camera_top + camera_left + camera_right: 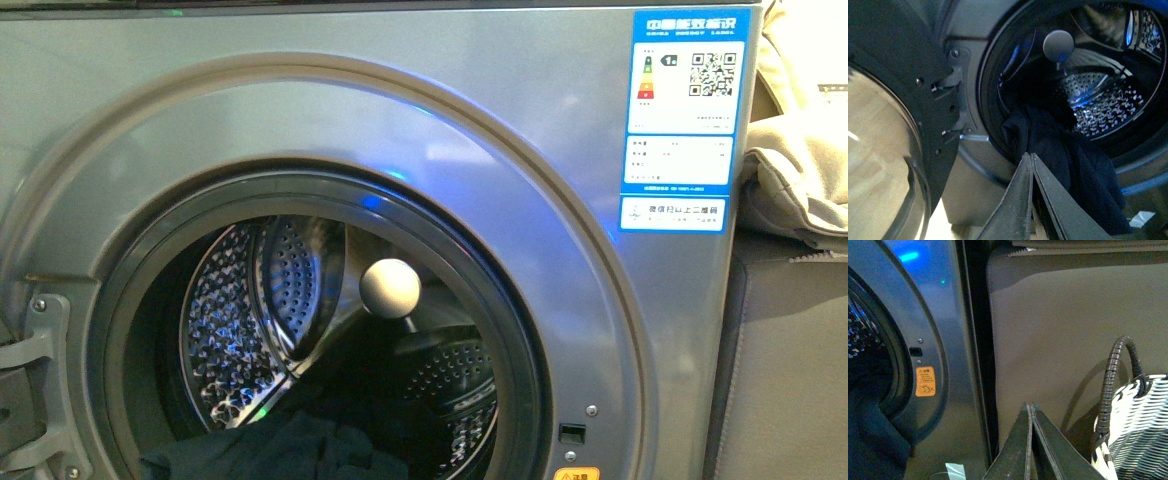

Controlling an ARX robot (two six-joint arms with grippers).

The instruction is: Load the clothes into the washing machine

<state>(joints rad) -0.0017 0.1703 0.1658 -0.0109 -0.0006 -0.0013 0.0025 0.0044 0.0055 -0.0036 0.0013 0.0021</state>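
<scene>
At the far left of the left wrist view, the open door (893,125) is seen, its dark frame joined to the hinge plate (955,85) on the washing machine (500,130). In the front view, the round port is ringed by a dark rubber seal (130,300), and the perforated steel drum (235,320) is visible behind it. A pale round knob (390,288) is seen inside the drum, near the middle of the opening.

The clothes (1068,160) are draped over the lower lip of the port – part lies inside the drum, part hangs down outside the front panel. In the front view only the top of the dark bundle is shown, at the bottom edge of the opening.

The left gripper (1031,156) is seen with its 2 fingers pressed together, the tips against the hanging fabric; whether any cloth is pinched between them cannot be told.

Further right, the orange sticker (925,381) is fixed beside the port, and the blue-white energy label (685,120) sits at the upper right corner of the front panel. Cream-beige fabric (800,170) lies beyond the machine's right side.

The right gripper (1031,405) is closed with nothing between its fingers, in front of a plain brown panel (1073,340). A black-and-white woven basket (1138,430) with a dark handle stands beside it.
</scene>
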